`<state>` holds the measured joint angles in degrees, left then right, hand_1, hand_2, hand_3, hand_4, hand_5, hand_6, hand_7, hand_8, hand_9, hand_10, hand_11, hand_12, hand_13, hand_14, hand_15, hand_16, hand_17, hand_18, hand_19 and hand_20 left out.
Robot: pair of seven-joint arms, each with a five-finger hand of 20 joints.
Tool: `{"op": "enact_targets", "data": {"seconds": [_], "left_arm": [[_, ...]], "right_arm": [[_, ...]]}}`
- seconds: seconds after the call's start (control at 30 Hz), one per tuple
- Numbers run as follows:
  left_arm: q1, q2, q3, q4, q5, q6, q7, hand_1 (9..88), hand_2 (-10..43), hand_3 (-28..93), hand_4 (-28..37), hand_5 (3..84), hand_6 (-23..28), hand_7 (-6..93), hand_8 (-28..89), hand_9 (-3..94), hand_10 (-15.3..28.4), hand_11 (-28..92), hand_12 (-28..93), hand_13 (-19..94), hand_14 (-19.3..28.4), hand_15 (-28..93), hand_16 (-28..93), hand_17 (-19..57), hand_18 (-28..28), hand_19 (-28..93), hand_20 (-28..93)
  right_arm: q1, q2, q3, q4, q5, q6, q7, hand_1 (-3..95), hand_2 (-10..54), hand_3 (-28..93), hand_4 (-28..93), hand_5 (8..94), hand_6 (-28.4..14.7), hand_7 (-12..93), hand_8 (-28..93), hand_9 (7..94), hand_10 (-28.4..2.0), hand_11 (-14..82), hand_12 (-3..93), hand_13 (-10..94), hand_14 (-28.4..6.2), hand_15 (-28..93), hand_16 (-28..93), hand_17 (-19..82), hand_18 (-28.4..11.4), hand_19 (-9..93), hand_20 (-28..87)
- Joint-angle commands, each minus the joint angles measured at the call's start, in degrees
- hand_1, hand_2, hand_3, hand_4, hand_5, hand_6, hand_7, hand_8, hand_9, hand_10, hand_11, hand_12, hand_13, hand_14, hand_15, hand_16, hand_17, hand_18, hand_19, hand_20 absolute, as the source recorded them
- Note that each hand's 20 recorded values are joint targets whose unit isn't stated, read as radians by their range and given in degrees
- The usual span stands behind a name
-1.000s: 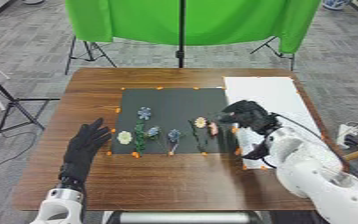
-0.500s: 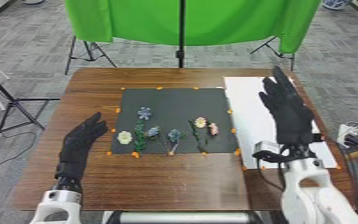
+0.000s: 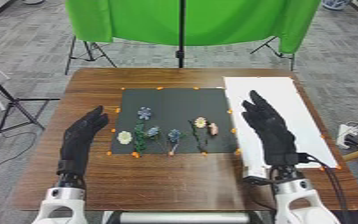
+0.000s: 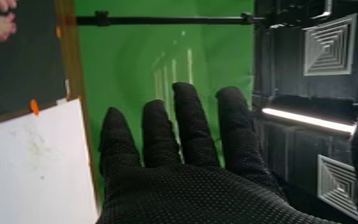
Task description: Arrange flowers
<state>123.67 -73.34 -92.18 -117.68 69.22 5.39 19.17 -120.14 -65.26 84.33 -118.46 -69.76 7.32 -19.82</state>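
The flowers all lie flat on the dark sheet (image 3: 180, 100) on the tabletop (image 3: 175, 182), mostly in its near half. The pale round flower (image 3: 124, 137) is at the left, the tall blue flower (image 3: 144, 113) just beside it, two small blue flowers (image 3: 175, 135) near the middle, and the cream flower (image 3: 200, 122) and pink flower (image 3: 213, 129) close together at the right. The right hand (image 3: 271, 132) is over the white sheet (image 3: 262, 92), fingers straight and holding nothing; the left hand (image 3: 78, 140) is open and empty too, left of the dark sheet.

The likeliest trouble is at the right-hand pair: a hand going for one could drag the other, since their heads nearly meet. The thin stems lie so flat (awkward for gloved fingers) that a pinch might slip, or push a flower askew. A low sweep could also snag the orange tape (image 3: 171, 153) and shift the sheet, or let the cable (image 3: 336, 180) by the right wrist brush something.
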Motion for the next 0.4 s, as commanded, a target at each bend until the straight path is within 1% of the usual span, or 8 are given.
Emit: {"op": "enact_targets", "data": {"seconds": [0.03,0.13,0.2,0.33,0.4], "left_arm": [[0.1,-0.39,0.41,0.68,0.76,0.19,0.49,20.4,5.7,64,-28.3,41.0,6.6,6.7,-5,39.4,14.2,16,11,28,18.0,22,-1,1.3,14.0,10,16],[0.5,-0.49,0.14,0.53,0.78,-0.13,-0.24,20.5,5.7,65,-28.3,40.9,6.6,6.8,-5,39.5,14.2,16,11,28,18.1,22,-1,1.3,14.0,10,16],[0.7,-0.63,0.09,0.48,0.68,-0.23,-0.44,20.4,5.6,65,-28.3,40.9,6.7,6.6,-5,39.6,14.2,16,11,28,18.1,22,-1,1.3,14.0,10,16],[0.8,-0.89,-0.12,0.35,1.26,-1.09,-0.76,20.6,5.6,64,-28.3,40.9,6.7,6.5,-5,39.5,14.2,16,11,28,18.2,22,-1,1.3,14.1,10,16],[0.9,-1.02,-0.25,0.26,1.50,-1.13,-0.67,20.6,5.6,64,-28.3,40.9,6.6,6.5,-5,39.5,14.2,16,11,29,18.4,22,-1,1.2,14.1,10,17]], "right_arm": [[-0.7,0.0,1.3,0.0,0.4,0.3,1.8,0.8,0.8,79,-18,31.4,1.4,9,-8,36.1,-12.1,3.2,10.5,22,-10.4,4,9,10,-12.4,5,21],[-0.5,0.0,1.5,0.0,-1.2,-0.7,2.4,1.5,0.8,78,-18,31.6,1.2,9,-8,36.3,-12.2,3.3,10.5,23,-10.9,5,9,11,-12.7,5,21],[-0.4,0.1,1.7,0.0,-1.8,-1.4,2.7,2.0,0.8,79,-18,32.0,1.1,9,-8,36.4,-12.4,3.3,10.6,23,-11.2,5,9,11,-12.9,5,21],[-0.7,-0.1,2.0,-0.3,-1.6,-1.4,3.0,2.7,0.7,79,-18,33.2,0.6,9,-8,36.7,-12.7,3.4,10.7,23,-11.5,5,9,11,-13.0,5,21],[-1.0,-0.1,2.2,-0.4,-1.2,-1.4,3.2,2.9,0.7,79,-18,33.6,0.6,9,-8,36.9,-12.6,3.4,10.7,23,-11.6,5,9,11,-13.0,5,21]]}}
